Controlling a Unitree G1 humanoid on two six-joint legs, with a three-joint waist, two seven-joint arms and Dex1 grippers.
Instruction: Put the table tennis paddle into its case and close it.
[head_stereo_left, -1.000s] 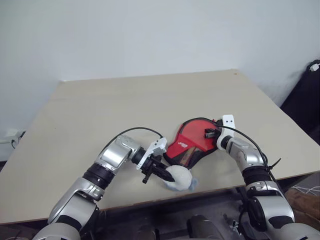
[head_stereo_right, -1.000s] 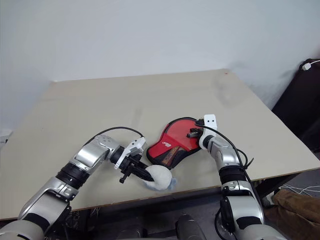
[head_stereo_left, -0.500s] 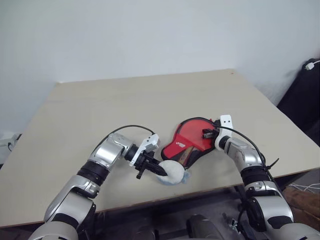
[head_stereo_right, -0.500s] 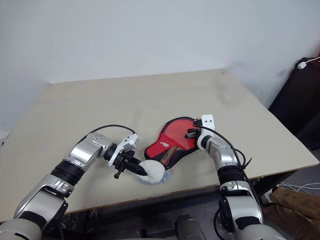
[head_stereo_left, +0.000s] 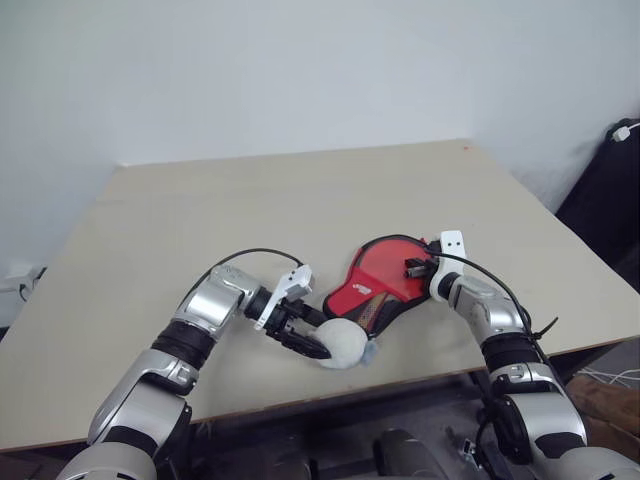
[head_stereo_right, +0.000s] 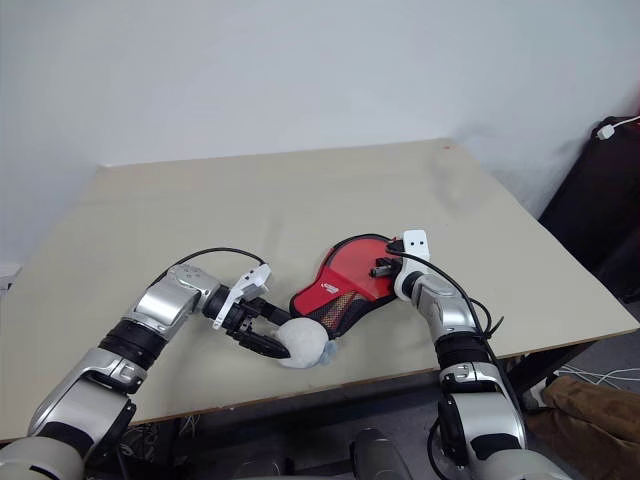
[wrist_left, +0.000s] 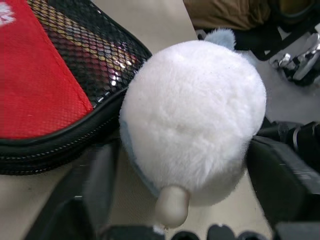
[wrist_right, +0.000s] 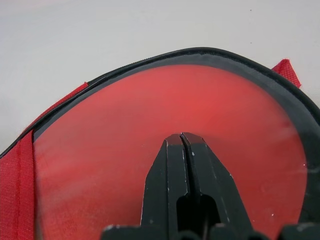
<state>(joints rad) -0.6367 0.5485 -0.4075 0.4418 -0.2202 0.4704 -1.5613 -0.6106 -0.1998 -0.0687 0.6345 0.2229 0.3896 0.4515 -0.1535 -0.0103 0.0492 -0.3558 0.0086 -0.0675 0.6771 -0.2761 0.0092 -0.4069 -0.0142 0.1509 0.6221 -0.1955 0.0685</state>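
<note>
- The case (head_stereo_left: 385, 280) lies on the table (head_stereo_left: 260, 210), just right of centre in the lower half of the left eye frame, red side up, with its white logo and a mesh patch at its lower left end.
- In the right wrist view a smooth red surface, bordered by black trim, lies under the right gripper's fingers; this looks like the face of the table tennis paddle (wrist_right: 125, 150) inside the open case, though I cannot tell that for sure.
- The right gripper (head_stereo_left: 415, 267) sits at the right edge of the case, in the lower right part of the left eye frame. Its two black fingers (wrist_right: 172, 170) are pressed together with no gap and nothing between them, their tips over the red surface; whether the tips touch it is unclear.
- A white fuzzy ball (head_stereo_left: 343, 346) rests on the table near its front edge, just beside the mesh end of the case, below centre in the frame.
- The left gripper (head_stereo_right: 268, 340) is at the ball's left side, lower centre-left of the right eye frame. Its fingers (wrist_left: 97, 190) are spread wide, one on each side of the ball, and do not clamp it.
- The left gripper lies close to the case, with its upper finger right by the case's lower left end.
</note>
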